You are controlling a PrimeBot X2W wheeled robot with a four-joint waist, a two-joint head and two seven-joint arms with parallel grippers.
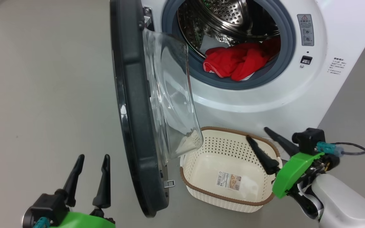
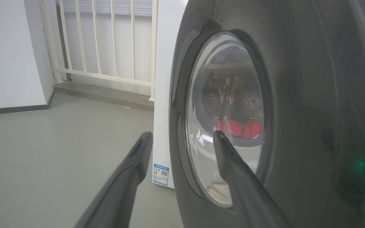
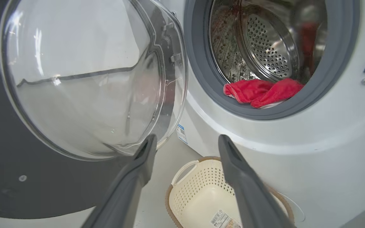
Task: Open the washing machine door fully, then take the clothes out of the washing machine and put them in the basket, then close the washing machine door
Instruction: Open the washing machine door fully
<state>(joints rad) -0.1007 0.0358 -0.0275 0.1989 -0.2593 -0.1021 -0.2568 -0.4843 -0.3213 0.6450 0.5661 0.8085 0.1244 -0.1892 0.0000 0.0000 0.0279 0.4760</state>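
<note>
The washing machine door (image 1: 131, 110) is cut off at the top; the basket's (image 1: 223, 147) label (image 1: 229, 180) is unreadable.

Glossy black door (image 1: 131, 95), shiny perforated steel drum (image 1: 230, 15), soft red clothes (image 1: 236, 60), cream plastic basket (image 1: 227, 142)

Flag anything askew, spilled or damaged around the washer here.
Nothing stands out. The washing machine door stands open, the clothes lie bunched at the drum mouth, lapping onto the grey ring, and the basket sits upright and empty below. No spill or damage shows.
</note>
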